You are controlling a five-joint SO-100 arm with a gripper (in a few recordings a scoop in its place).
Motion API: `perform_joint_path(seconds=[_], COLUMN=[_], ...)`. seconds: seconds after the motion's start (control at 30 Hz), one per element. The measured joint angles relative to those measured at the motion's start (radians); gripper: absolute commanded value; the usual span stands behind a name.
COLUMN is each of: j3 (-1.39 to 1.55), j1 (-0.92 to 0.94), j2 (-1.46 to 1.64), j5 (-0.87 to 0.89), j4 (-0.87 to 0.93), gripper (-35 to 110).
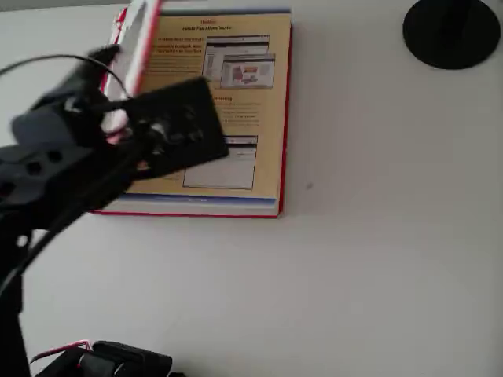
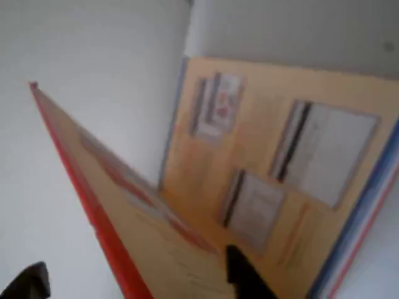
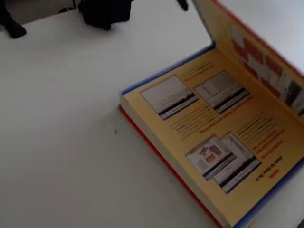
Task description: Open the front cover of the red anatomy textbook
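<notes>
On the white table point(image 1: 377, 259), the gripper point(image 2: 134, 283) straddles the raised front cover point(image 2: 106, 205), fingers apart.

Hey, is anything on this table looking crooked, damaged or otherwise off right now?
Nothing looks damaged or spilled. The red anatomy textbook lies flat on the table, and its front cover stands raised at a steep angle over the cream-yellow page, partway open. The gripper sits at that cover's edge, one of the jaws on either side.

Red anatomy textbook point(image 1: 236, 206): red edging, cream-yellow page bearing red headings and grey-white screenshots. Front cover point(image 3: 256, 52): red rim, cream-yellow inner side with red print. Counter point(image 1: 377, 259): plain white. Disc base point(image 1: 452, 31): black. End effector point(image 1: 126, 129): black.
</notes>
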Motion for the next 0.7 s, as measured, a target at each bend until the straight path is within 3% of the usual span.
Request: perform_joint_path(seconds=[0.5,0.7], j3=[-0.287,-0.373], j1=[-0.173,-0.331], j2=[-0.067,-0.156], j5=[0.049,0.063], j4=[0.17,0.178], gripper=[39,39])
